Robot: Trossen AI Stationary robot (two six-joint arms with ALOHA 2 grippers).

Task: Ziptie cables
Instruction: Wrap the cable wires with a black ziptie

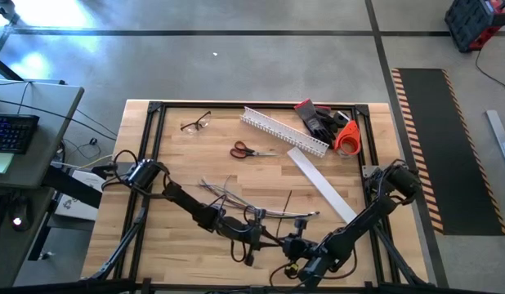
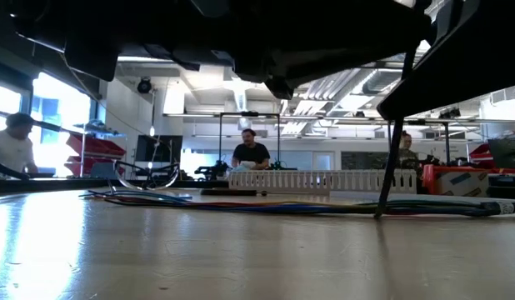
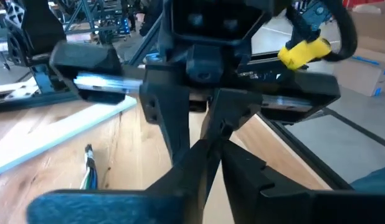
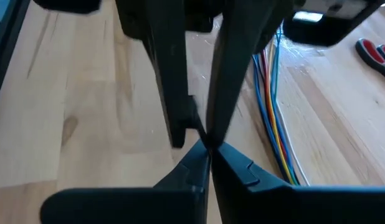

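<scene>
so both arms are crowding in at the near edge of the table, nose to nose. the right gripper (image 4: 208, 149) is sitting with its fingers pressed together, tips meeting on what looks like a thin dark sliver, probably the ziptie, though i honestly can't tell if it's really pinching it. the left gripper (image 3: 220, 134) is right opposite, tips nearly touching; whether it's gripping anything i cannot tell.

the cables (image 1: 252, 211) are lying flat on the table, long axis running left to right, just on the far side of the two grippers. the bundle is passing beside the right gripper's fingers, not between them. the ziptie (image 1: 288, 201) is showing from above as a thin black strip crossing the bundle near its right half, running near-to-far, so roughly square to the wires. in the low view a dark strip (image 2: 392, 158) is standing up steeply off the table.

my read: the next move hinges on that crossing. both grippers are about equally close, the right maybe a touch nearer.
</scene>
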